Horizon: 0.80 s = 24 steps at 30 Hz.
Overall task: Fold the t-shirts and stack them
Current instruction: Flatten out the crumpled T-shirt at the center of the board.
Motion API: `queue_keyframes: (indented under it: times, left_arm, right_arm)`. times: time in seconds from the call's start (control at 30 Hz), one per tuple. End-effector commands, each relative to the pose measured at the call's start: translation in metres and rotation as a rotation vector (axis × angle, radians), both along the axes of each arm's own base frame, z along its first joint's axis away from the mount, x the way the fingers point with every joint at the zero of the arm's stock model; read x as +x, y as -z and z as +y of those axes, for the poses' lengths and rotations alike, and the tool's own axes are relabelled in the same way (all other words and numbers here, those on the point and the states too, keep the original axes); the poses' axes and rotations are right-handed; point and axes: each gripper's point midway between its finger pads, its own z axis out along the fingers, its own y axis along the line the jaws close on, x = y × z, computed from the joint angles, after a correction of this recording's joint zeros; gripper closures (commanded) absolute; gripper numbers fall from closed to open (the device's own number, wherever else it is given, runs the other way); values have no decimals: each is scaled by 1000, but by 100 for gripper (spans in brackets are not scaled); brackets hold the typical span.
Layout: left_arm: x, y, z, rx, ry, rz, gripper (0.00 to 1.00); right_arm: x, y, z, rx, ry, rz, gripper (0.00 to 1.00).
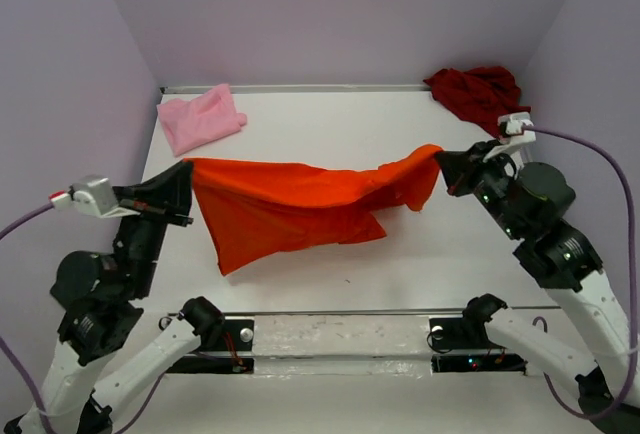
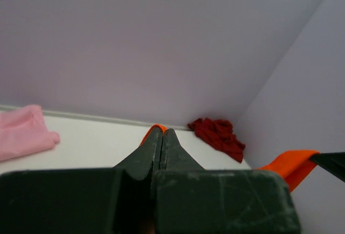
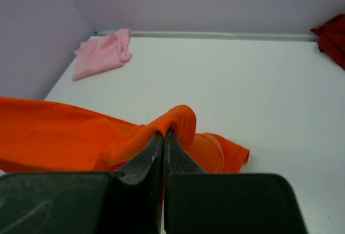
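Note:
The bright orange t-shirt (image 1: 300, 204) hangs stretched in the air between both grippers, sagging down toward the table. My left gripper (image 1: 187, 172) is shut on its left corner; in the left wrist view a sliver of orange cloth (image 2: 153, 129) shows at the tips of the left gripper (image 2: 163, 131). My right gripper (image 1: 440, 159) is shut on the right corner, where the orange hem (image 3: 180, 118) folds over the tips of the right gripper (image 3: 164, 132). The light pink t-shirt (image 1: 200, 118) lies crumpled at the back left. The dark red t-shirt (image 1: 475, 92) is bunched in the back right corner.
Lilac walls (image 1: 330, 14) close the white table (image 1: 330, 124) on three sides. A metal rail (image 1: 340, 334) with both arm bases runs along the near edge. The right arm's cable (image 1: 610, 169) loops near the right wall.

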Motion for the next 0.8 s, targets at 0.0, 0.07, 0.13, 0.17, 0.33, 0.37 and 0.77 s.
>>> queue_keyframes:
  times: [0.0,0.07,0.13,0.17,0.33,0.37,0.77]
  left_arm:
    - [-38,-57,18,-26,45,-171,100]
    - [-56,-74,19,-35,99,-232,100]
    - [-69,-85,21,-46,130,-276,100]
    - [-77,-89,19,-44,160,-300,100]
    - [-94,-113,17,30,146,-393,100]
    - [-97,-118,14,50,154,-412,100]
    - [-81,-213,21,-33,55,-516,100]
  right_arm:
    - [-37,-47,-24,44,-5,-119,100]
    - [-53,-59,-28,56,-30,-155,100]
    - [-72,-78,-36,88,-51,-215,100]
    - [-81,-89,-41,102,-53,-239,100]
    - [-103,-145,-49,118,-80,-356,100]
    - [-103,-155,-49,119,-83,-368,100]
    - [-71,-269,-38,143,-39,-503,100]
